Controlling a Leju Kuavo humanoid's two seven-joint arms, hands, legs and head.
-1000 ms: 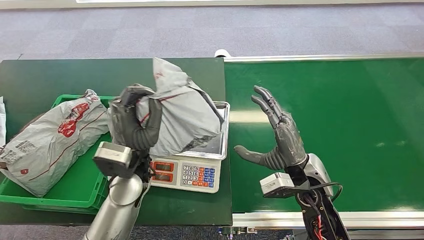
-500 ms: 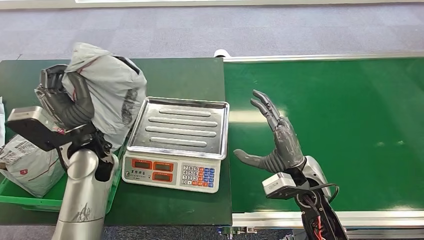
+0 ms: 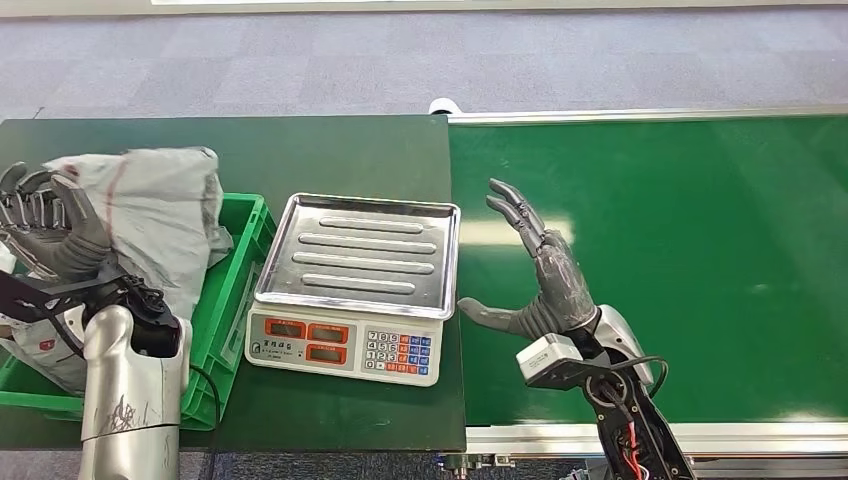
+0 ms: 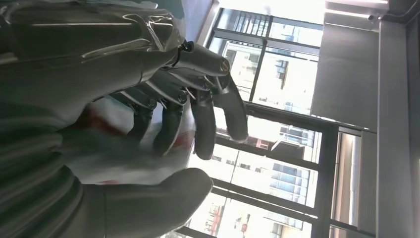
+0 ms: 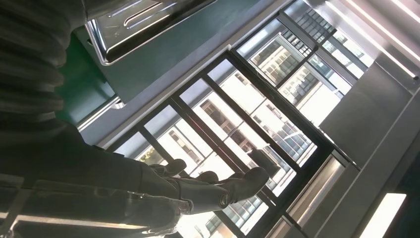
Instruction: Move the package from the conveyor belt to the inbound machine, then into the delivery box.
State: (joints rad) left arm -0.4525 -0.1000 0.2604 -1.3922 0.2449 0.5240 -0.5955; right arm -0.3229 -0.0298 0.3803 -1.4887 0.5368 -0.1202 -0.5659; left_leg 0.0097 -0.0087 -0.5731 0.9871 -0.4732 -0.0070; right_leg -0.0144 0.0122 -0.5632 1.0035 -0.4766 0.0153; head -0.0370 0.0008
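The conveyor belt [image 3: 680, 260] lies bare beneath the right hand [image 3: 545, 275], fingers spread wide. The weighing scale [image 3: 355, 285] on the counter [image 3: 330, 150] now stands bare; the left hand [image 3: 45, 235] has carried the grey package [image 3: 155, 215] over the green delivery box [image 3: 235, 290], fingers loosening, so only release remains.

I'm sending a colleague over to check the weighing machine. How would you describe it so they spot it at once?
On the dark green table, left of the bright green conveyor belt, sits the scale, between the green crate and the belt. It alone has a ribbed steel tray on top and a front panel with red displays and a keypad.
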